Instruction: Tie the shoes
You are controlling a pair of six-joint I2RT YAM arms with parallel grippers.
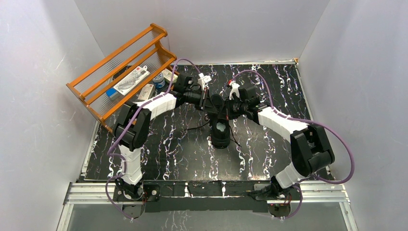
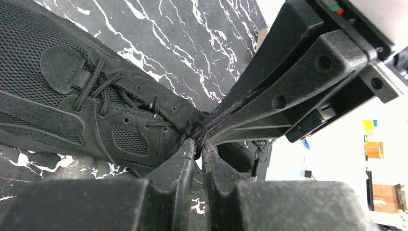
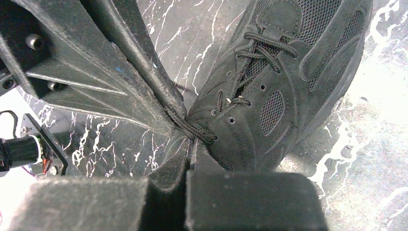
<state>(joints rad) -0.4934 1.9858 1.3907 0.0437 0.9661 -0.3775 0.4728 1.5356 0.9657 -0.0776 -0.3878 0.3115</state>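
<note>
While the black marbled worktop [image 1: 269, 144] carries the sneaker [image 1: 221, 134] near its middle, an orange rack [image 1: 122, 72] stands to the left of the sneaker and farther back. Both arms meet over the sneaker. The left fingers [image 2: 180, 159] are nearly closed and the right fingers [image 3: 207, 159] are pressed together. Both pairs pinch the thin laces [image 2: 166, 118] just above the sneaker's top eyelets.
</note>
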